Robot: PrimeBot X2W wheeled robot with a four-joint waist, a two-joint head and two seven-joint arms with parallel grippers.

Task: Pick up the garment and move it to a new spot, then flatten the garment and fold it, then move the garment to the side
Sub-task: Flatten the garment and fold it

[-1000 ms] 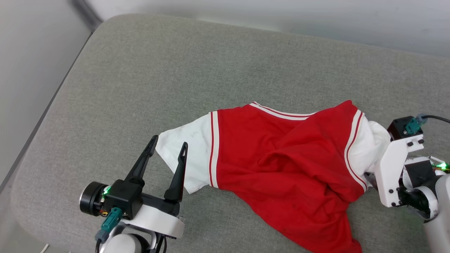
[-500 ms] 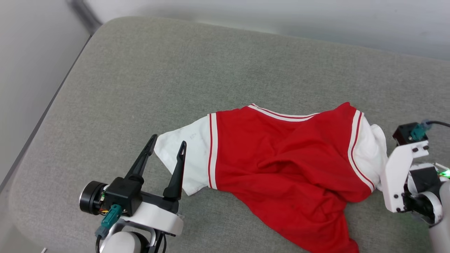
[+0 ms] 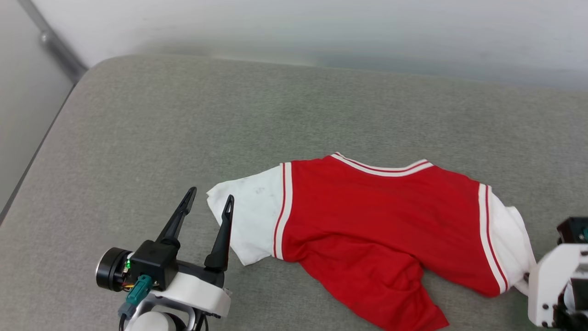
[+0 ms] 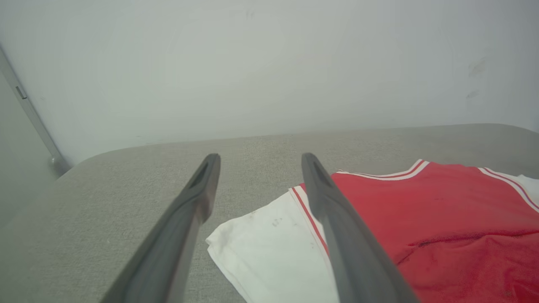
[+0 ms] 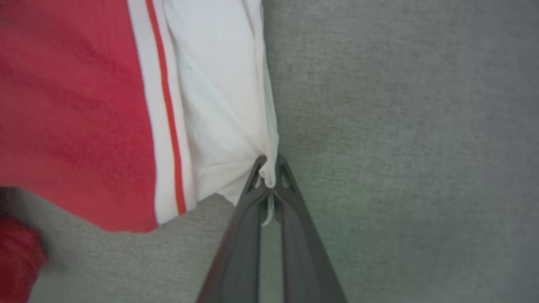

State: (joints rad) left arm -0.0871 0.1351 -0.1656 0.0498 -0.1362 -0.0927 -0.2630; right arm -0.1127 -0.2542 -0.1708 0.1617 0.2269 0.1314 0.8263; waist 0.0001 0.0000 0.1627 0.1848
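The garment (image 3: 381, 216) lies spread out on the grey cushion (image 3: 183, 124): a red jersey with white side panels and red-white striped trim, no print showing. My left gripper (image 3: 209, 197) stands open just left of the white left panel (image 3: 250, 220), its right fingertip at the fabric's edge and nothing between the fingers. In the left wrist view the left gripper (image 4: 257, 162) is open above the same white panel (image 4: 269, 248). My right gripper (image 5: 269, 174) is shut on the edge of the white right panel (image 5: 219, 109). Its white wrist housing (image 3: 551, 285) shows at the garment's right end.
The cushion's rounded left edge (image 3: 41, 151) drops off to a pale floor. A pale wall (image 3: 321, 27) runs behind it, with a grey rail (image 3: 50, 39) at the upper left. Bare cushion lies beyond the garment and to its left.
The camera has tilted, so everything sits lower in the picture. My right gripper has drawn the white right panel rightward and nearer, stretching the bunched red fabric flatter. The left gripper has stayed open by the left panel.
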